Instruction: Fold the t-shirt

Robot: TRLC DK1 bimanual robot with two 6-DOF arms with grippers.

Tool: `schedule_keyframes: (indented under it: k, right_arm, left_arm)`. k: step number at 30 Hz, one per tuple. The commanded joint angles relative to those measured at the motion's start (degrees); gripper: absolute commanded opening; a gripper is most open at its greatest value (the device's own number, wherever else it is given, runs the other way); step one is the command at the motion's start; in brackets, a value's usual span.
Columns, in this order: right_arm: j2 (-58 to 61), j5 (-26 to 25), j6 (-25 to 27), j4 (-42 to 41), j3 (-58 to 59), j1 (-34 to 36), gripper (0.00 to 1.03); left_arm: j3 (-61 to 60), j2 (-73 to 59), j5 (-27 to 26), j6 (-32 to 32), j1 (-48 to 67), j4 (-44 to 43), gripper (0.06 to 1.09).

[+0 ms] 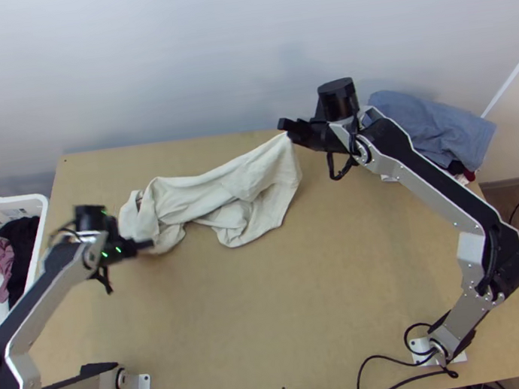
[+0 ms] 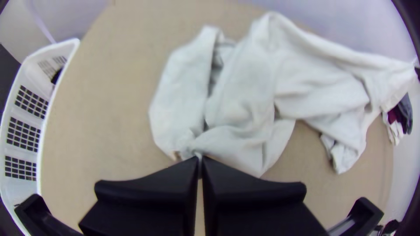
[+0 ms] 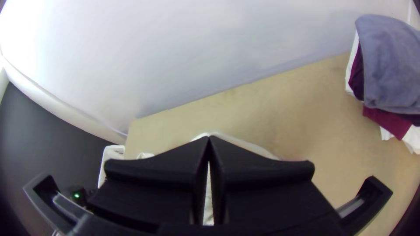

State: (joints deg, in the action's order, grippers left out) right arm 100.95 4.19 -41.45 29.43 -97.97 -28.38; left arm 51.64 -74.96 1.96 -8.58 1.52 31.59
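The cream t-shirt lies bunched at the surface's upper left-centre, its right corner raised, pinched in the closed right pincer. The left pincer, closed, nips its lower-left edge. Seemingly spreading before folding; next, stretch it flat.

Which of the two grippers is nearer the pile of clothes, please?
The right gripper, which holds one end of the pale t-shirt; the left gripper is at the shirt's other end, near the basket.
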Motion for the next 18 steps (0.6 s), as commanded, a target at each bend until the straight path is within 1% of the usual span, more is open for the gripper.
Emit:
schedule_keyframes:
  k: [1, 3, 5, 6, 8, 10, 14, 18]
  right_arm:
    - [-4.0, -2.34, 5.94, -0.43, 1.91, 1.84, 0.03]
    - [-5.85, -3.31, 7.26, -1.13, 3.84, 2.89, 0.03]
    - [-7.52, -4.71, 12.27, -1.39, 4.99, 2.89, 0.03]
    - [-8.57, -6.65, 15.44, -1.83, 5.51, 2.89, 0.03]
    - [-10.42, -8.4, 19.65, -3.77, 6.3, 2.89, 0.03]
    - [-12.7, -10.34, 21.85, -5.52, 6.83, 3.24, 0.03]
    - [-15.52, -11.66, 25.98, -8.34, 5.95, 4.65, 0.03]
    - [-17.01, -13.59, 30.55, -9.04, 2.61, 4.83, 0.03]
  left_arm:
    - [6.72, 4.38, 2.53, 0.32, -1.17, 0.22, 0.1]
    - [9.8, 5.44, 4.2, 0.58, -1.69, 0.22, 0.1]
    - [12.61, 6.32, 5.34, 0.58, -2.57, 0.22, 0.1]
    - [13.84, 6.67, 5.69, 0.76, -2.93, 0.31, 0.1]
    - [16.04, 7.46, 7.01, 1.28, -3.19, 0.31, 0.1]
    - [17.97, 8.07, 7.62, 2.25, -3.8, 0.13, 0.1]
    - [21.84, 8.43, 8.5, 4.27, -5.12, -1.01, 0.1]
    - [26.85, 7.99, 8.41, 5.24, -6.09, -2.33, 0.1]
